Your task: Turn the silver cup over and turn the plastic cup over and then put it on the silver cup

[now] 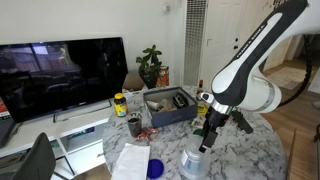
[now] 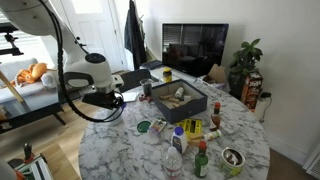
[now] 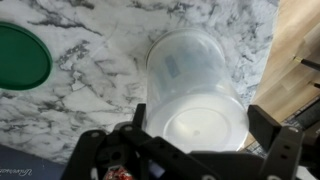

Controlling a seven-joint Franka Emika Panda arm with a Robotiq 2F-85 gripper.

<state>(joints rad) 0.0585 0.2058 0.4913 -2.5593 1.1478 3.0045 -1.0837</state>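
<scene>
Whitish, translucent plastic fills the middle of the wrist view: the plastic cup [image 3: 195, 80] stands on the marble surface [image 3: 90, 90], close to its edge. The jaws of the gripper [image 3: 198, 125] are spread wide — whether they press the cup's wall or stay clear of it cannot be told. A green disc [image 3: 20, 55] lies well apart from the cup. In an exterior view the gripper [image 1: 207, 133] points down over the cup [image 1: 194, 160], with a white paper [image 1: 130, 160] nearby — a grey box [image 1: 168, 106] sits farther back.
</scene>
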